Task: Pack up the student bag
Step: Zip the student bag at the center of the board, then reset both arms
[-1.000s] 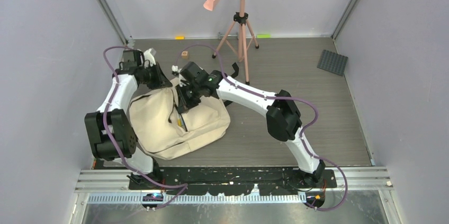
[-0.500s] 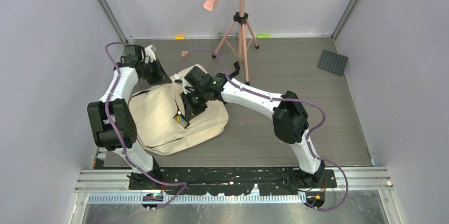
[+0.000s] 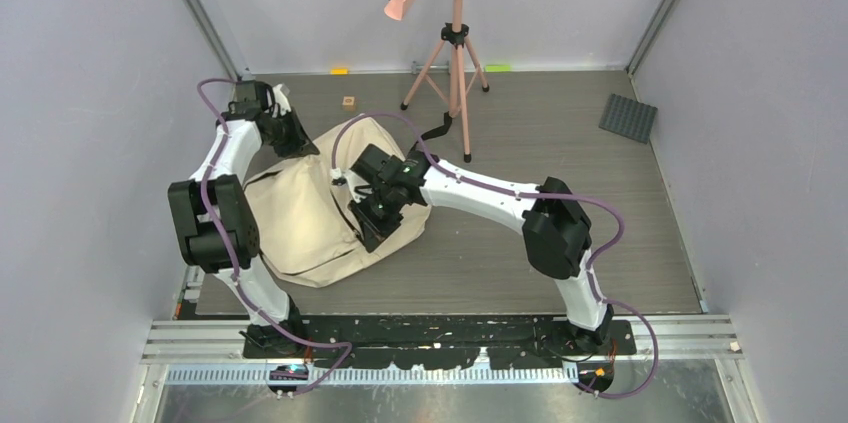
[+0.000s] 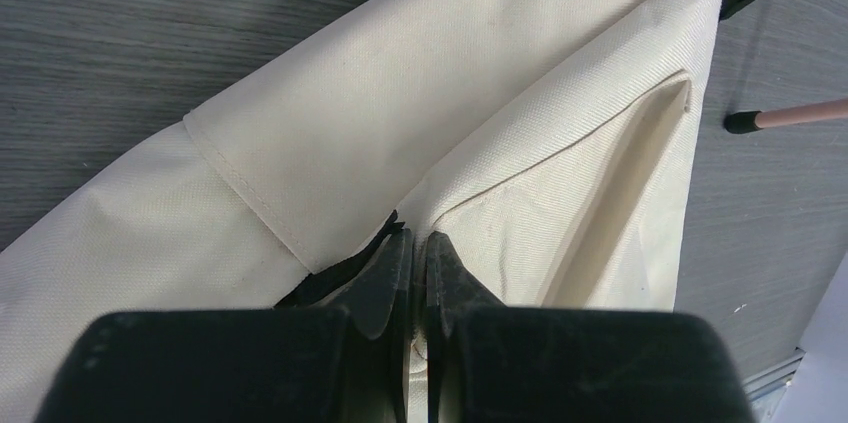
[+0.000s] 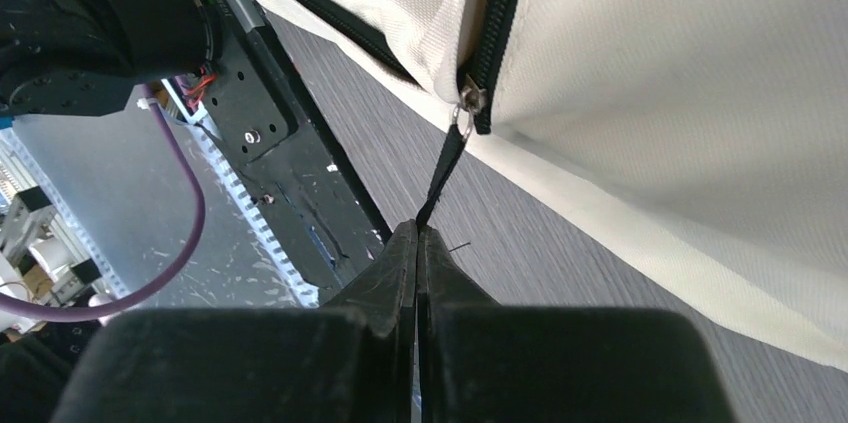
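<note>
The student bag [image 3: 300, 218], cream canvas, lies on the table left of centre. My left gripper [image 3: 292, 140] is at its far left corner, shut on a fold of canvas [image 4: 412, 238] beside a black strap end [image 4: 330, 278]. My right gripper [image 3: 368, 230] is low on the bag's near right side. In the right wrist view it [image 5: 417, 228] is shut on the black zip pull [image 5: 445, 168], which hangs taut from the slider [image 5: 470, 98] at the end of the black zip [image 5: 500, 13]. The bag's inside is hidden.
A pink tripod [image 3: 456, 53] stands behind the bag; one foot [image 4: 790, 118] lies near its far corner. A small wooden cube [image 3: 349, 101] sits at the back and a dark grey studded plate [image 3: 628, 118] at the far right. The arms' base rail [image 5: 290, 173] is close by.
My right gripper has travelled along the bag toward the near edge with the zip pull. The gap that showed something yellow is no longer seen. The bag's far corner is drawn out toward the back.
</note>
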Robot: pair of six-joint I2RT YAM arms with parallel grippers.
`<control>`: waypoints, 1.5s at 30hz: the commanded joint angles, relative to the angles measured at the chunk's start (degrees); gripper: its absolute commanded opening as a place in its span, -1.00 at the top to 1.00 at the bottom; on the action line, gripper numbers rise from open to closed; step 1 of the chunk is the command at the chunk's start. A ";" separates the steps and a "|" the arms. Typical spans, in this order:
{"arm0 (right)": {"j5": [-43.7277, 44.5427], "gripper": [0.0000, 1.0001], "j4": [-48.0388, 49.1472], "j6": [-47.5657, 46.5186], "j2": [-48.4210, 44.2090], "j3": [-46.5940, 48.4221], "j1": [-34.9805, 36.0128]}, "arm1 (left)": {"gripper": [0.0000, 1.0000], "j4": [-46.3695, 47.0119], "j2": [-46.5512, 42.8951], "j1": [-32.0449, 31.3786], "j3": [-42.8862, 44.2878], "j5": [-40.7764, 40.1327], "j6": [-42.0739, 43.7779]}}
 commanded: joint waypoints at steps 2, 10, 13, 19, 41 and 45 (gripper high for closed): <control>-3.25 0.99 -7.01 -2.47 -6.18 -3.24 1.11 | 1.00 11.13 0.50 2.33 4.79 -6.60 -1.32; -2.85 0.95 -3.93 -1.02 -5.32 -2.47 1.14 | 0.79 11.16 -0.26 2.31 3.70 -4.91 -0.51; -0.88 0.28 -1.75 -0.21 -6.84 -1.77 1.22 | 0.04 12.01 -2.45 2.37 2.10 -3.68 0.34; 8.76 -0.22 -1.67 -0.77 -9.81 -0.17 0.84 | -0.72 13.85 -9.12 2.36 -2.34 -4.33 0.45; 26.36 -0.38 12.95 7.84 -45.77 -39.93 -44.76 | -0.99 5.59 -53.42 1.72 -26.01 -25.47 -5.81; 32.59 -0.43 15.18 4.52 -55.76 -43.20 -47.79 | -0.99 2.74 -61.89 1.68 -27.50 -26.20 -5.03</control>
